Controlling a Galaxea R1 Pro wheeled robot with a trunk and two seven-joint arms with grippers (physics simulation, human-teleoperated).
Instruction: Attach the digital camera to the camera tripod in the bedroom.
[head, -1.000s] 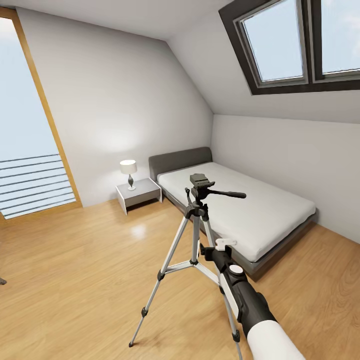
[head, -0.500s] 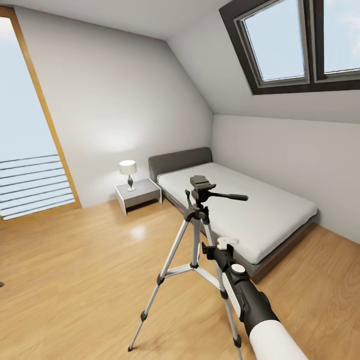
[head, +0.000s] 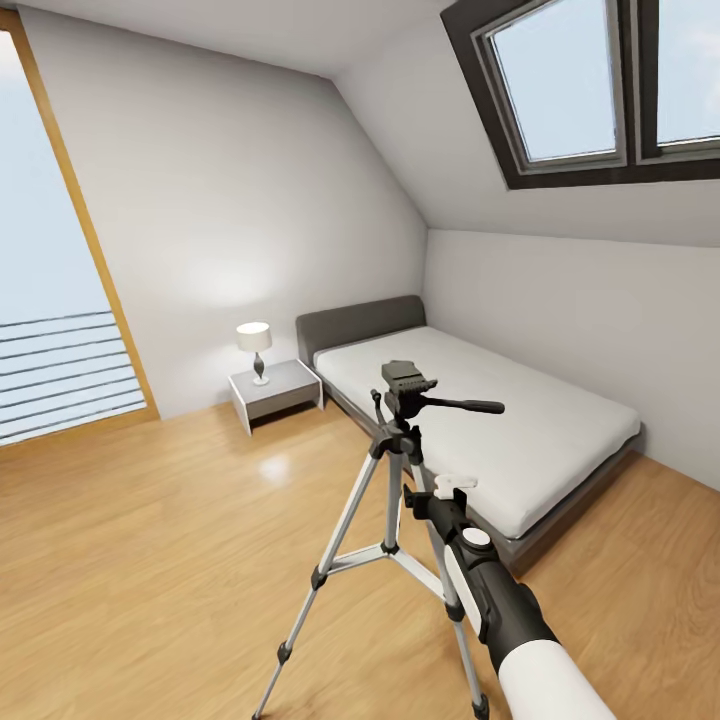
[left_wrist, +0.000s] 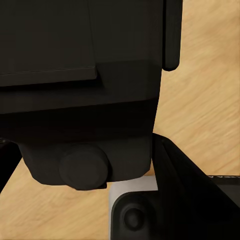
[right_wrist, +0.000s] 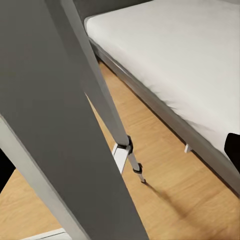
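The whole head view has shifted over the last second: the bedroom's skylight (head: 570, 85) and bed (head: 480, 410) have slid slightly, and the camera tripod (head: 395, 530) now stands a little larger and lower in the picture. This is judged as the robot's own approach, not movement of the furniture. The tripod's place on the wood floor (head: 150, 560), near the foot-side corner of the bed, appears unchanged.

Implication: the robot is closing on the mount, but attachment has not begun; the tripod head (head: 405, 378) is bare.

Right arm (head: 490, 590): extended forward beside the tripod, at mid-leg height. Its gripper lies against the legs in the head view; whether the jaws are parted or closed, or touching a leg, cannot be told. The right wrist view looks past a silver-grey leg (right_wrist: 65, 130) held very close, with a further leg's black joint (right_wrist: 127, 145) and the mattress beyond.

Left wrist view: a dark boxy body (left_wrist: 80, 90) sits right at the lens, probably the digital camera carried there. Grip state cannot be told.

Tripod condition: upright, three silver-grey legs spread, silver-grey braces, pan handle (head: 465, 405) pointing towards the bed.
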